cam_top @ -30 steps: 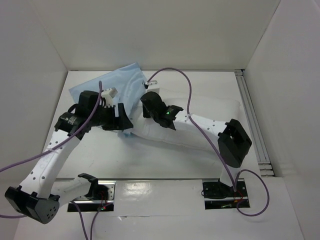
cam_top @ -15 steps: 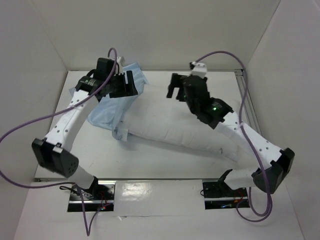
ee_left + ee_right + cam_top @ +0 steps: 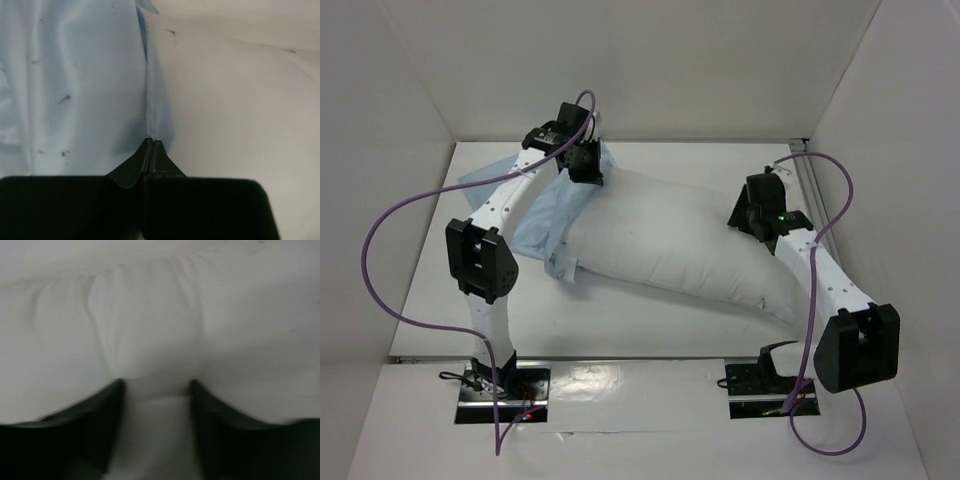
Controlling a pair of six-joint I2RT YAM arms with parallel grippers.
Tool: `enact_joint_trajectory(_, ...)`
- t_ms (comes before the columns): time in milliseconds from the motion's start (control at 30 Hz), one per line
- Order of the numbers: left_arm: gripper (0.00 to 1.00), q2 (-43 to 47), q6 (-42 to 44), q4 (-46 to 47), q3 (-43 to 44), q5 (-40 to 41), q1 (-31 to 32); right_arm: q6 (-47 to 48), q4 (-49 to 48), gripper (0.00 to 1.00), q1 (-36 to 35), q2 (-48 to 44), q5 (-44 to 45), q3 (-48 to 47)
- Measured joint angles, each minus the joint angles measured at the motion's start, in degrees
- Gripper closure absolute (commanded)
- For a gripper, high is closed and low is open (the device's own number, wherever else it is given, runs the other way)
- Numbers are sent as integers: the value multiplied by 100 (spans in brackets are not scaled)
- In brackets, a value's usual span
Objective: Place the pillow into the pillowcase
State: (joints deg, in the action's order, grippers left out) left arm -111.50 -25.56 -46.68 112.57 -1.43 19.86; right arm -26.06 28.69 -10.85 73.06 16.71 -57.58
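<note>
Two arms, one pillow, one pillowcase, on a white surface (image 3: 630, 325).

- Pillow (image 3: 680, 245): plump, white, lying on a slant from far left to near right across the middle of the surface. Its left end rests against the pillowcase, and most of its length lies bare.
- Pillowcase (image 3: 545, 215): thin, pale blue and wrinkled, with small dark specks. It is spread at the left under and beside the pillow's left end, and a corner juts out near the pillow's near-left edge.
- Left pincer (image 3: 588, 165): at the far left end of the pillow. In the left wrist view the fingers (image 3: 145, 157) are pressed together, pinching a thin upright fold of the pillowcase's edge where blue cloth meets white.
- Right pincer (image 3: 745, 212): at the pillow's far right side. In the right wrist view the fingers (image 3: 97, 430) are spread, with a ridge of pillow fabric bulging between them. Whether they squeeze it cannot be told.
</note>
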Motion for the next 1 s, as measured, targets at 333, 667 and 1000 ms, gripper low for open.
enact_joint_trajectory(333, 100, -286, 157, -439, 1056, -820, 415, -229, -367, 100, -538, -579, -472, 238)
enact_joint_trajectory(667, 100, -382, 299, -745, 1652, -1163, 1169, -1276, 404, 100, -2914, -1458, 413, 678)
enact_joint_trajectory(1000, 22, -131, 463, -1126, 557, -94, 1279, -1849, -275, 100, -3464, -1832, 570, 1196)
